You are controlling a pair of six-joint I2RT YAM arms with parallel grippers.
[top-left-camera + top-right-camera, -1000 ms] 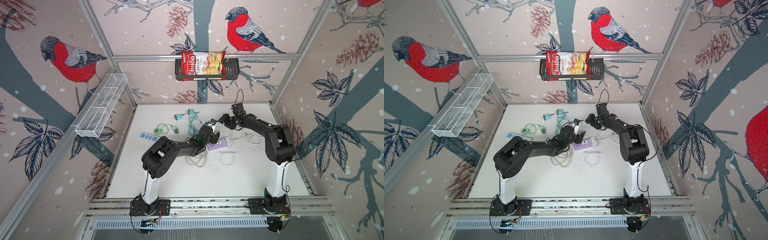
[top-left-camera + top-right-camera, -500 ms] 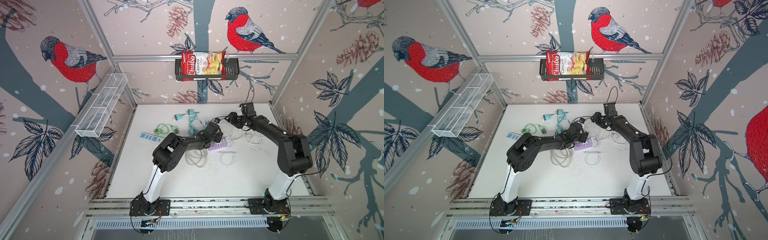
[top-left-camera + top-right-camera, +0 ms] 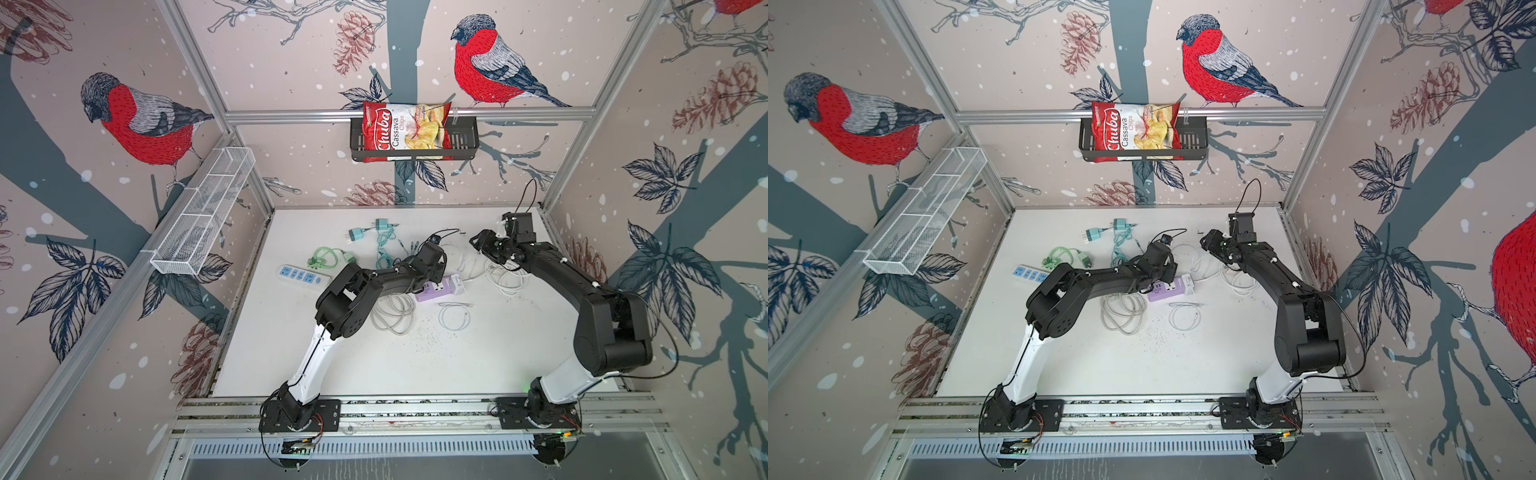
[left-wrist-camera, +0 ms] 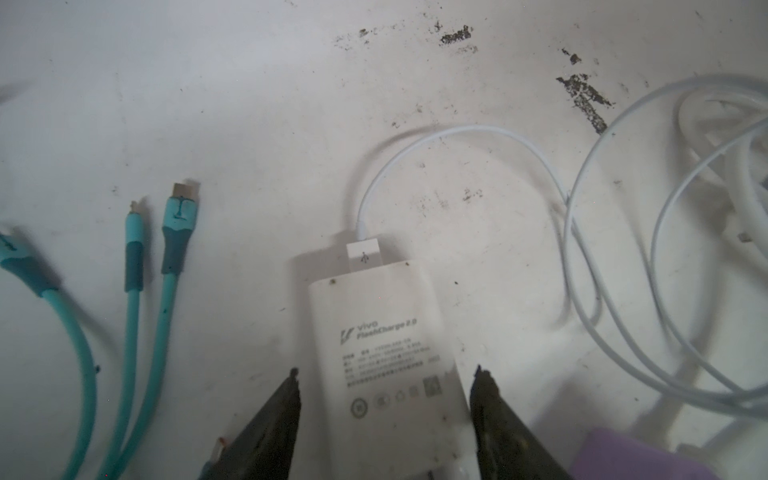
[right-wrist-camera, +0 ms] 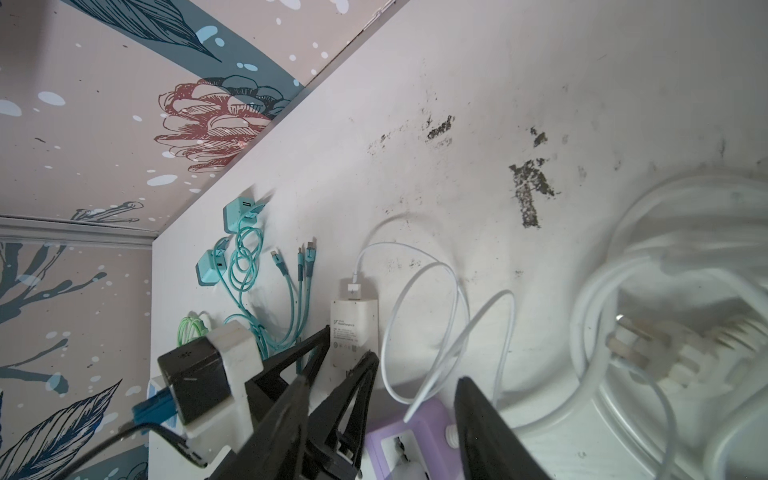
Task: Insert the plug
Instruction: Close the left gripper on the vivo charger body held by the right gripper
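Left jaws straddle the charger point(image 4: 386, 353), narrower than a second ago, but a gap shows on one side, so no grip yet. Charger lies flat on the bench point(image 4: 249, 104) beside the purple strip point(image 4: 631, 459), apparently unplugged. Right jaws are apart and empty, and that arm has backed off. Looks like grasping is underway, insertion not started.

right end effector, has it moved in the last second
Yes: in a top view the right end effector has pulled back to the right, away from the purple power strip, which has stayed put.
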